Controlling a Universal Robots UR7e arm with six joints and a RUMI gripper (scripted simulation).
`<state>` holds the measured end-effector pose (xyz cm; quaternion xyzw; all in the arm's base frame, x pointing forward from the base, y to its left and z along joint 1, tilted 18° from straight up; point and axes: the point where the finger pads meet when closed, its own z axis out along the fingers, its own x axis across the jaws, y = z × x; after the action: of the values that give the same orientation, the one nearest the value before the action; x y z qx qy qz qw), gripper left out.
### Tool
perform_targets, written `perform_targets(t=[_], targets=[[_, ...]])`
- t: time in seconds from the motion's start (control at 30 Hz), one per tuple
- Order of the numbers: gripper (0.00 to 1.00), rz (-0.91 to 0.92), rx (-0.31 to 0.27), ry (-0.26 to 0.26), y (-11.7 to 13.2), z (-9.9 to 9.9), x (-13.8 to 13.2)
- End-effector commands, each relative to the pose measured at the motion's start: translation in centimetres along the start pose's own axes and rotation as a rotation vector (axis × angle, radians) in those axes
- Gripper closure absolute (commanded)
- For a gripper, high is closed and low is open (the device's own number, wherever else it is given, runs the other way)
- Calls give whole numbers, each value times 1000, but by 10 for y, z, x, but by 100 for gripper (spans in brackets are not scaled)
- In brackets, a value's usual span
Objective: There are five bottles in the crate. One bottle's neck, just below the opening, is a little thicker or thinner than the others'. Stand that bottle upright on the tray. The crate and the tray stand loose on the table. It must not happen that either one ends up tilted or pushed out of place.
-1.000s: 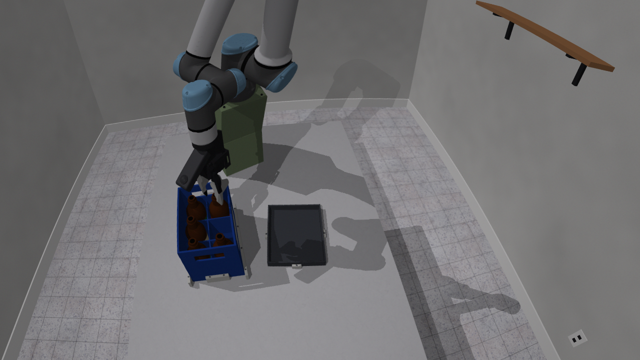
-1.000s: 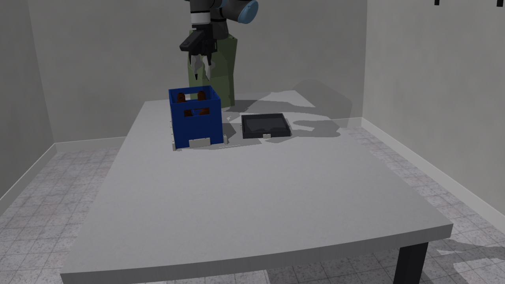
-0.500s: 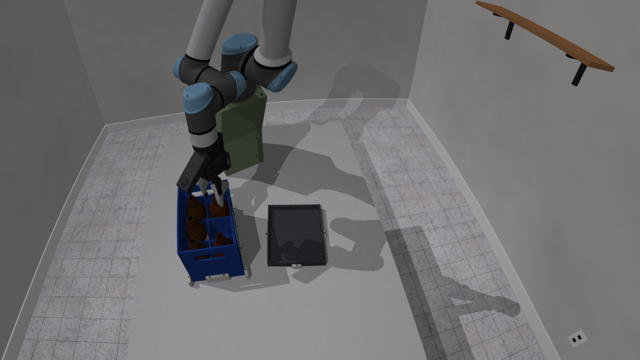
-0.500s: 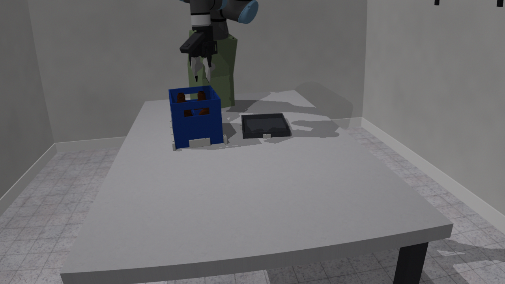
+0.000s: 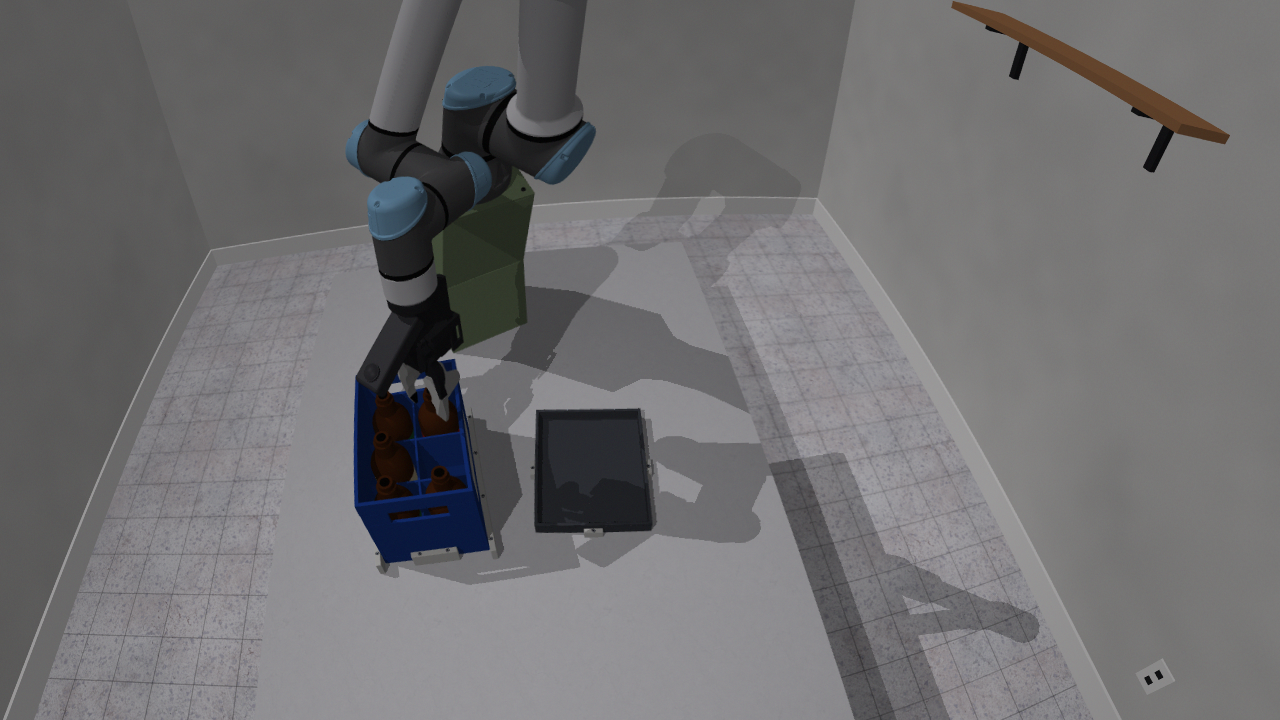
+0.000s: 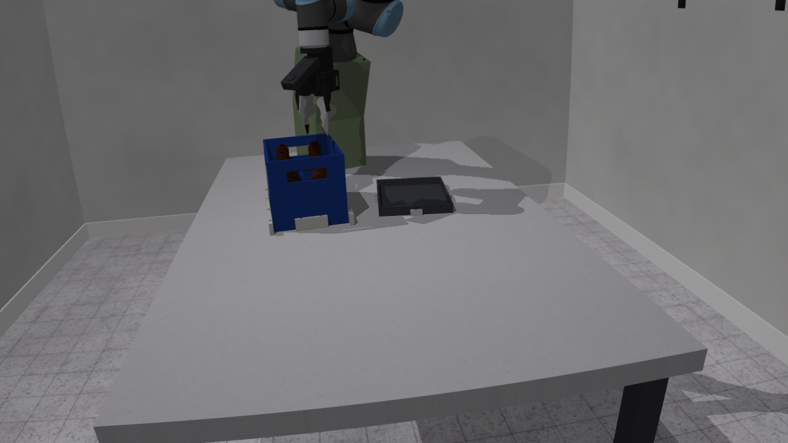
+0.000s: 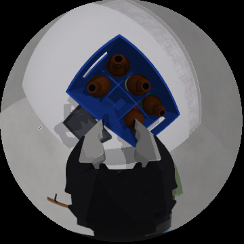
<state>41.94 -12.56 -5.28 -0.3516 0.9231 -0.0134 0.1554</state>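
Claw point(image 5: 427, 407) point(image 6: 316, 131) point(image 7: 118, 119) points down above the blue crate point(image 5: 427, 528) point(image 6: 309, 198) point(image 7: 83, 103), fingers apart.

The crate point(image 5: 435, 526) point(image 6: 308, 198) point(image 7: 92, 103) looks like smooth, matt plastic. The 5 bottles in it look smooth, like glass. The tray point(image 5: 593, 526) point(image 6: 415, 208) point(image 7: 72, 116) to its right seems hard plastic, its floor faintly glossy. The gripper point(image 5: 428, 407) point(image 6: 316, 130) point(image 7: 118, 119) has a matt black body and 2 smooth grey fingers. The table point(image 5: 626, 635) point(image 6: 385, 308) point(image 7: 51, 68) top is matt, the shelf point(image 5: 1092, 71) at far right wood-like.
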Motion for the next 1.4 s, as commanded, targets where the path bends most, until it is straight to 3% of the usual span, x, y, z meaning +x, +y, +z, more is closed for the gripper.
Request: perform_targets(t=[0.0,0.57,1.37], targets=[[62,0,1,0,-1,5,0],[62,0,1,0,-1,18,0],[62,0,1,0,-1,19,0]])
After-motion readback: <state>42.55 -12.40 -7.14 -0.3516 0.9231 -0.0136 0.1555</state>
